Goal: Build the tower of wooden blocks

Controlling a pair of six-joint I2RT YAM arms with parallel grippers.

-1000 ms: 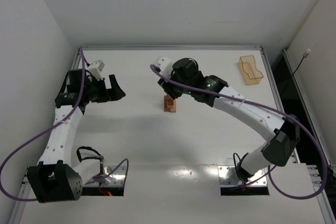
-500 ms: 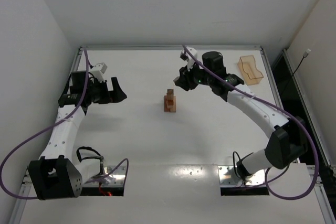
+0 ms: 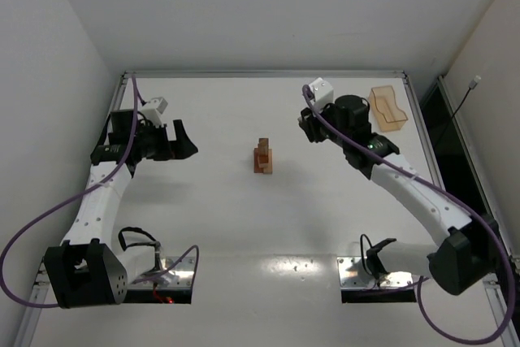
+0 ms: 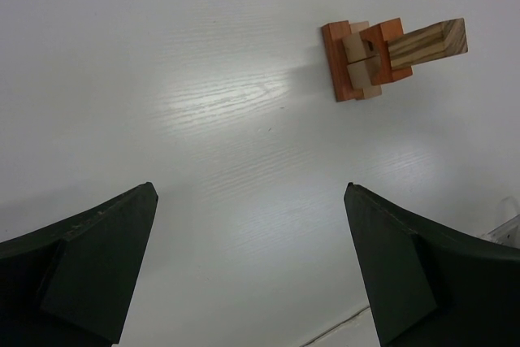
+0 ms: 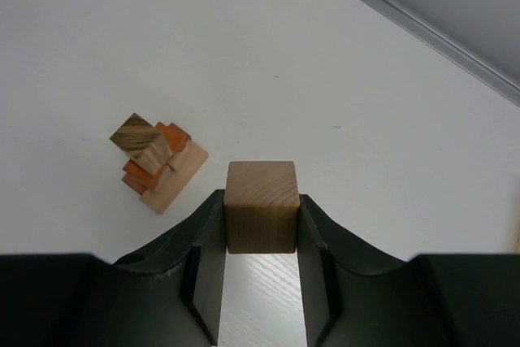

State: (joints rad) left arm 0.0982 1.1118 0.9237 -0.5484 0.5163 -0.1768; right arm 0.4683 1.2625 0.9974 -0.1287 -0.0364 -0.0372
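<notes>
The left tool hangs over the surface at the left side. Its two fingers are spread wide with nothing between them. It is well apart from the blocks, so it is out of the way.

The wood block tower stands in the middle of the surface, at about 3 o'clock from the left tool. It has a flat reddish piece at the bottom, tan and orange pieces on that, and a dark striped bar standing up on top. The top end of that bar looks small.

The right tool is up in the air, at about 2 o'clock from the tower in the view from above. It is pinching a tan cube between its two fingers. In its own camera the tower sits at about 10 o'clock from the cube, near but not touching.

I think the cube goes on the tower next. To do that well, the right tool should bring the cube right over the top of the bar and keep it flat. Then it should come down slowly. It should let go only when the cube rests on the bar. A bump from the side could knock the whole tower over.

An orange tray lies at 2 o'clock from the right tool, near the far right corner.
</notes>
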